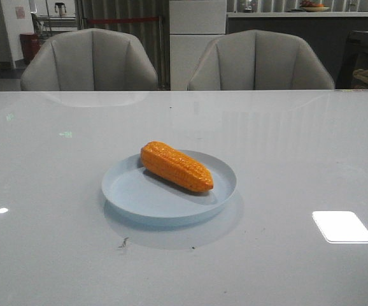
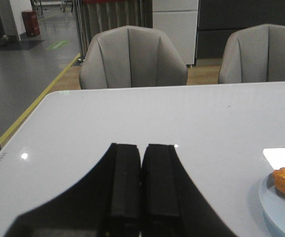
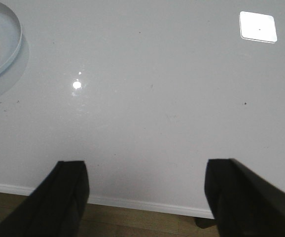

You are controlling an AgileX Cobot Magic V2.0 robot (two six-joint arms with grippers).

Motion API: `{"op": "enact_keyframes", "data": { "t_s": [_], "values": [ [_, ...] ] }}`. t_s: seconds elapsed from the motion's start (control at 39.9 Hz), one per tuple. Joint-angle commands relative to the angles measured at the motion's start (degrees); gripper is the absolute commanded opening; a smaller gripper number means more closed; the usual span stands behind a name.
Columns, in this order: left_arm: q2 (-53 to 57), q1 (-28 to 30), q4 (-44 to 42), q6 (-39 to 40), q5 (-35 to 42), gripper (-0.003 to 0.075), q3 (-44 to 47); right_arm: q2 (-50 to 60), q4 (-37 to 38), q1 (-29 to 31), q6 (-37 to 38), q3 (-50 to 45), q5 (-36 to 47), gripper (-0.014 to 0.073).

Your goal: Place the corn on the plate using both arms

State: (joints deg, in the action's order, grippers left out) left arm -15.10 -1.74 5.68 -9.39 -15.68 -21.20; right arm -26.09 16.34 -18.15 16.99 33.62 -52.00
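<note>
The corn (image 1: 176, 166) lay on the plate (image 1: 133, 194) — job done, it seemed — left gripper (image 2: 141, 187) closed empty, right gripper (image 3: 145, 197) spread wide.

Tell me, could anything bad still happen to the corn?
Maybe a little. The corn lies slanted on the plate, its blunt end near the rim, and it is round, so a bump to the table might roll it off. The right gripper has its jaws open and the left gripper has them shut; both are away from the plate, so neither could catch it.
</note>
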Motion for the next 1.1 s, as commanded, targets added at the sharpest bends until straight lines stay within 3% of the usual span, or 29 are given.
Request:
{"op": "enact_keyframes", "data": {
  "t_s": [0.0, 0.18, 0.28, 0.5, 0.55, 1.08],
  "values": [
    [5.8, -1.07, 1.55, 0.73, 5.32, 0.009, 1.83, -0.35, 1.9, 0.32, 0.12, 1.36, 3.58, 0.0593],
    [16.29, -2.29, 1.88, 0.73, 5.32, 0.009, 8.93, -0.35, 1.9, 0.32, 0.12, 1.36, 3.54, 0.0593],
    [16.06, -2.29, 1.88, 0.73, 7.28, 0.009, 12.6, -0.35, 1.9, 0.32, 0.12, 1.36, 3.5, 0.0593],
    [16.29, -2.08, 1.26, 0.73, 21.48, 0.009, 23.94, -0.35, 1.9, 0.32, 0.12, 1.36, 3.5, 0.0593],
    [16.29, -2.08, 0.86, 0.73, 18.69, 0.009, 23.53, -0.35, 1.9, 0.32, 0.12, 1.36, 3.5, 0.0593],
    [16.29, -2.08, 1.1, 0.73, 18.41, 0.009, 23.66, -0.35, 1.9, 0.32, 0.12, 1.36, 3.5, 0.0593]
  ]
}}
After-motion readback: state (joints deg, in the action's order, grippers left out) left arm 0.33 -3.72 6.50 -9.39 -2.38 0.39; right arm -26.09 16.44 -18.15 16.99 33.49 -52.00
